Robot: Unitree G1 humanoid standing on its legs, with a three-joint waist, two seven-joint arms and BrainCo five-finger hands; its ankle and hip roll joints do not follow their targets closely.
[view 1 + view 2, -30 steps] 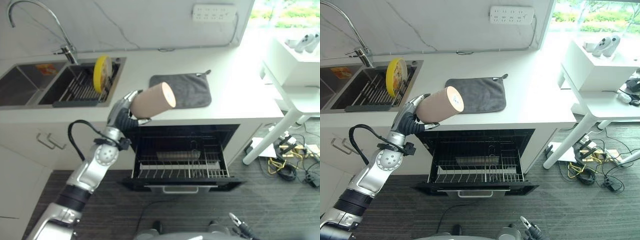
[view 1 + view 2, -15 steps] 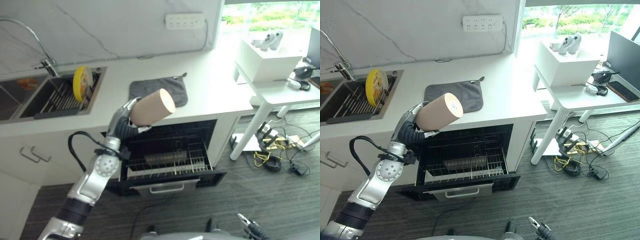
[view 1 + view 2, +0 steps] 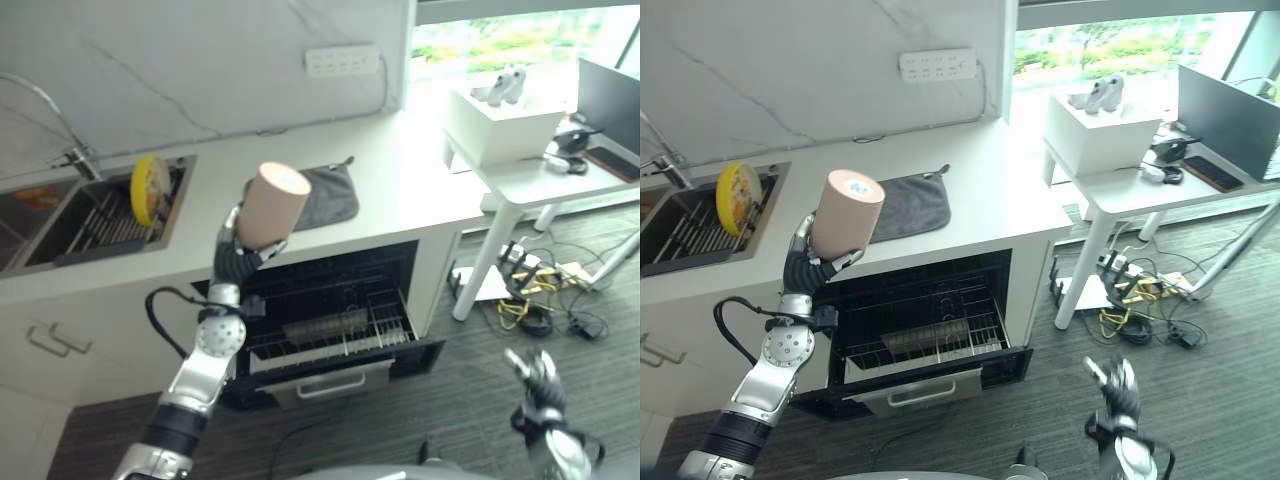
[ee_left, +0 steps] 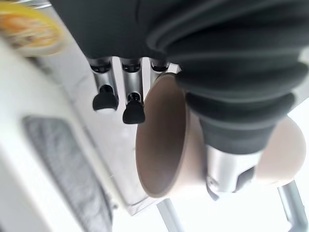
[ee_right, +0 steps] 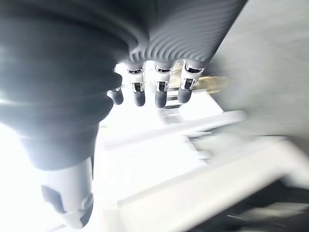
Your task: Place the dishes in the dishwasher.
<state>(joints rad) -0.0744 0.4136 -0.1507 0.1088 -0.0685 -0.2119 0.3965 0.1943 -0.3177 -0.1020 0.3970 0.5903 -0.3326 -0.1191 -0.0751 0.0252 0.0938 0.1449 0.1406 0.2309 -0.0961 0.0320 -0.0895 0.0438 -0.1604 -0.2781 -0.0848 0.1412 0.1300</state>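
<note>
The left hand [image 3: 236,255] grips a tan cup [image 3: 270,205], fingers and thumb curled round its lower end, and holds it raised in front of the counter [image 3: 400,180], nearly upright with its closed base on top. In the left wrist view the thumb [image 4: 227,164] lies across the cup's [image 4: 169,140] side while the dark-tipped fingers [image 4: 133,111] reach past its open rim. Below the hand, at about 5 o'clock from it, the dishwasher [image 3: 330,300] stands open under the counter, its wire rack [image 3: 340,335] pulled out behind the upright drawer front; a long dark object lies in the rack, too small to make out. A grey cloth [image 3: 325,198] lies flat on the counter just behind the cup, at its 2 o'clock. At 9 o'clock from the cup, well apart, a yellow plate [image 3: 148,188] stands on edge in the sink [image 3: 60,225] among the bars of a drying rack, beside the tap [image 3: 50,115]. The right hand [image 3: 1118,385] hangs low at 5 o'clock of the scene, over the dark floor [image 3: 1200,400] and well apart from the dishwasher, its fingers [image 5: 161,94] straight and loose, holding nothing. At 2 o'clock a white table [image 3: 540,180] carries a white box [image 3: 500,125], with cables heaped on the floor beneath.
</note>
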